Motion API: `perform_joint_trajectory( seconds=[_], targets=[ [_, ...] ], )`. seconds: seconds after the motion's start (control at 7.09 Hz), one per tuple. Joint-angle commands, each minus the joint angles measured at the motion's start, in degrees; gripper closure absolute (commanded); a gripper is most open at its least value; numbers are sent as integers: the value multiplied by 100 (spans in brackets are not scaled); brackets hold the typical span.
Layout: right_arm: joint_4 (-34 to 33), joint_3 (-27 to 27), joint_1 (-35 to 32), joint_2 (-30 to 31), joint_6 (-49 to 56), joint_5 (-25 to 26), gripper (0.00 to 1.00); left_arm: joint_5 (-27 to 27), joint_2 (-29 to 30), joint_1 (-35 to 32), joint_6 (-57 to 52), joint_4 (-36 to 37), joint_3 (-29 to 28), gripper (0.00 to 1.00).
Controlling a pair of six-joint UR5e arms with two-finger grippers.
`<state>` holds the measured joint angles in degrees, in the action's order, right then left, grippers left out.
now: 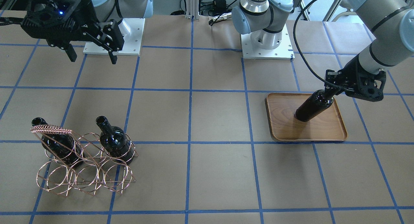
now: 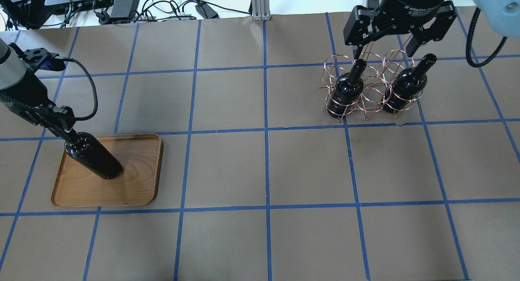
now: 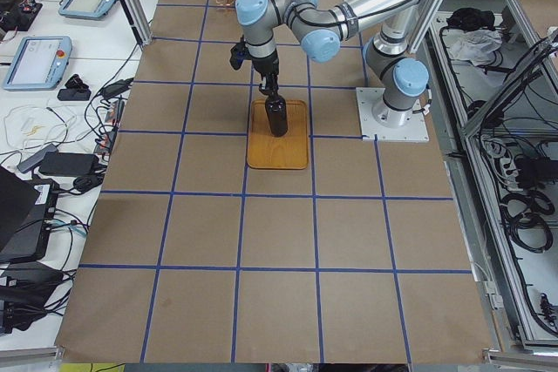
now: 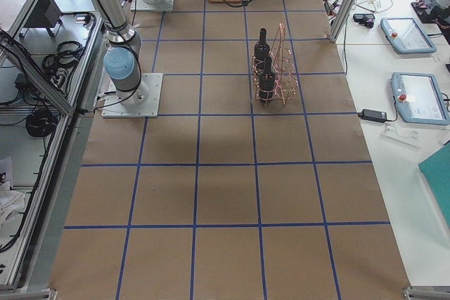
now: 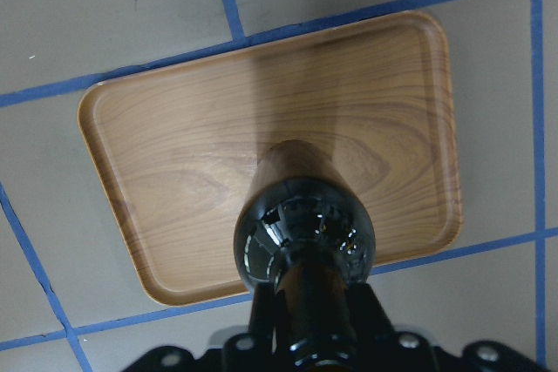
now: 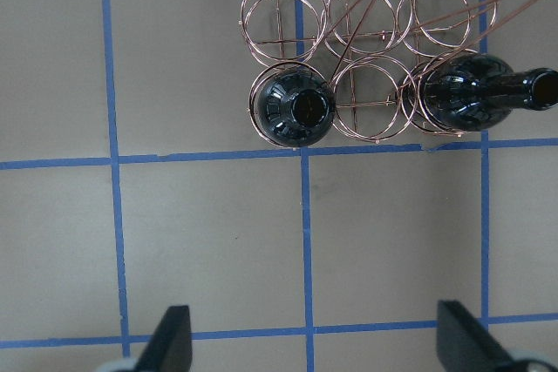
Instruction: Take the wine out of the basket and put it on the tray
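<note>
My left gripper (image 2: pixel 61 126) is shut on the neck of a black wine bottle (image 2: pixel 95 157) that stands upright on the brown wooden tray (image 2: pixel 138 179). In the left wrist view the bottle (image 5: pixel 305 241) rises over the tray (image 5: pixel 174 145). The copper wire basket (image 2: pixel 371 86) holds two more black bottles, one (image 2: pixel 349 88) at its left end and one (image 2: pixel 406 86) at its right end; its middle ring is empty. My right gripper (image 2: pixel 384 52) is open and empty, high above the basket. Its wrist view shows the basket (image 6: pixel 366 67) and both bottles from above.
The table is brown paper with a blue tape grid. The two arm bases (image 1: pixel 266 39) stand at the robot's edge. Cables and boxes (image 2: pixel 122 1) lie beyond the far edge.
</note>
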<state>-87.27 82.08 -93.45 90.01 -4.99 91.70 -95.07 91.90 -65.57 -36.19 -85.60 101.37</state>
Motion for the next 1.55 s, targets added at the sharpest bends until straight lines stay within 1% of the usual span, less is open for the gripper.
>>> perform_joint_trajectory(
  seconds=[0.0,0.28,0.42,0.56,0.71,0.99,1.13,1.27,1.41],
  targets=[
    [-1,1,2,8,15,5,0,-108,3,0,7,0,5,100],
    [-10,1,-7,-1,16,6,0,-91,20,9,16,17,5,100],
    [-1,1,-7,-1,7,-3,0,-100,47,9,59,52,-12,84],
    [-10,1,-7,-1,94,5,0,-74,38,-9,95,70,-30,12],
    [-1,9,2,8,112,23,0,-117,-92,-17,139,35,-82,0],
    [-1,9,-7,8,95,23,0,-117,-400,-79,156,-306,-178,0],
    [16,9,2,16,69,14,0,-100,-549,-123,513,-430,-362,0],
    [-1,1,2,-1,42,-3,0,-48,-733,-140,1256,-883,-625,0],
    [-1,9,11,-1,33,14,0,397,-935,-228,1490,-1149,-836,0]
  ],
)
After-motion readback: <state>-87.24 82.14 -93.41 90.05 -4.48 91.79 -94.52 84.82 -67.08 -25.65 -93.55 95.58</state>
